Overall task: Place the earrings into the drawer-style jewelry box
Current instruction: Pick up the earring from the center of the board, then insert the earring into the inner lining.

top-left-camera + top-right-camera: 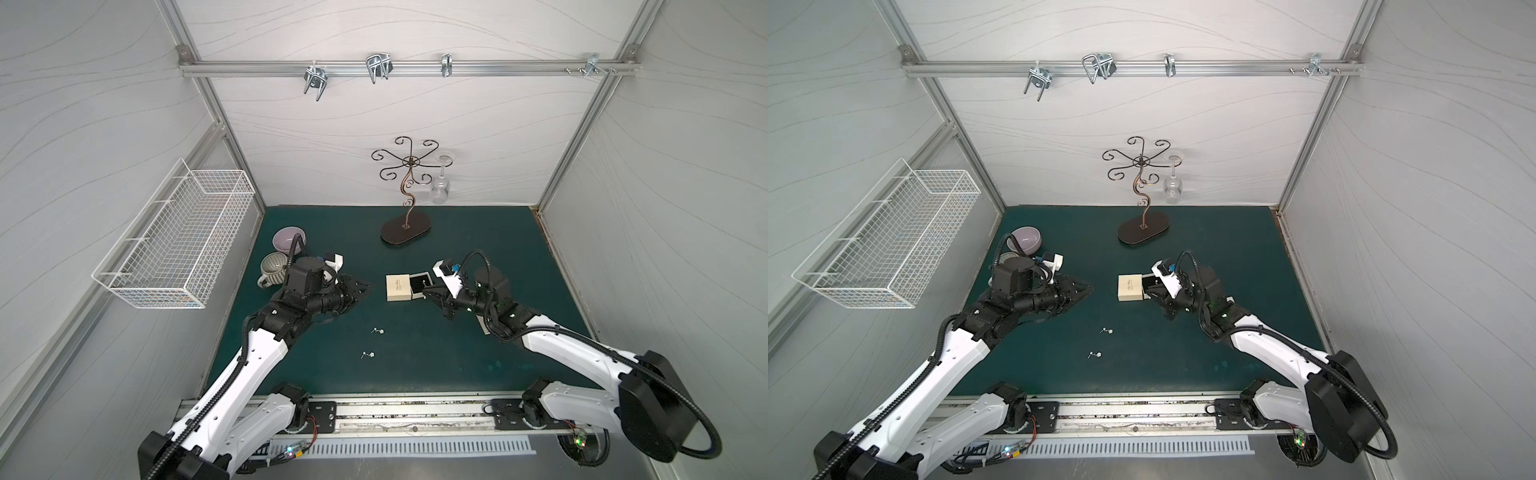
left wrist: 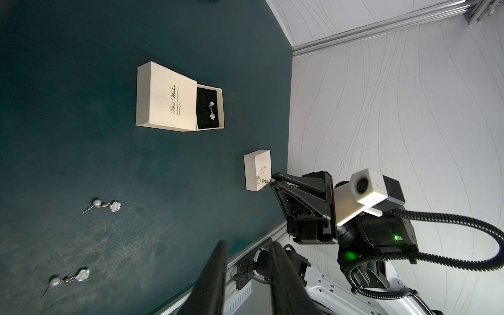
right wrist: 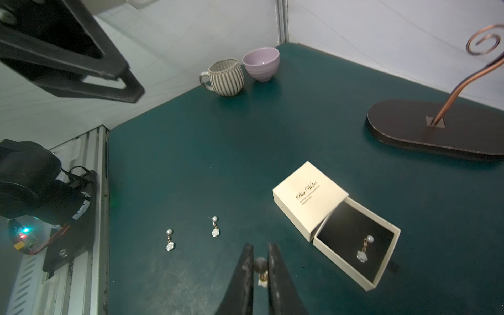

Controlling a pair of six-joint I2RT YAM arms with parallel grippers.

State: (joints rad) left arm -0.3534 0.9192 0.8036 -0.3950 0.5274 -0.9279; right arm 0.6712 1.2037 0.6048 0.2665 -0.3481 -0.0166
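Pinching an earring [image 3: 263, 281], the right end effector [image 3: 260, 246] hovers by the open drawer [image 3: 343, 268] holding another earring [image 3: 364, 249]; two earrings [image 3: 169, 240] [image 3: 215, 226] lie on the counter [image 3: 245, 150]; the left end effector [image 2: 249, 244] stands slightly parted, empty.

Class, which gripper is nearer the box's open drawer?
Right. The right gripper, holding an earring, is right by the drawer; the left gripper is past the closed end of the box.

On the jewelry box [image 2: 161, 98] stands "Best Wishes" in script — finer lines beneath are unreadable.
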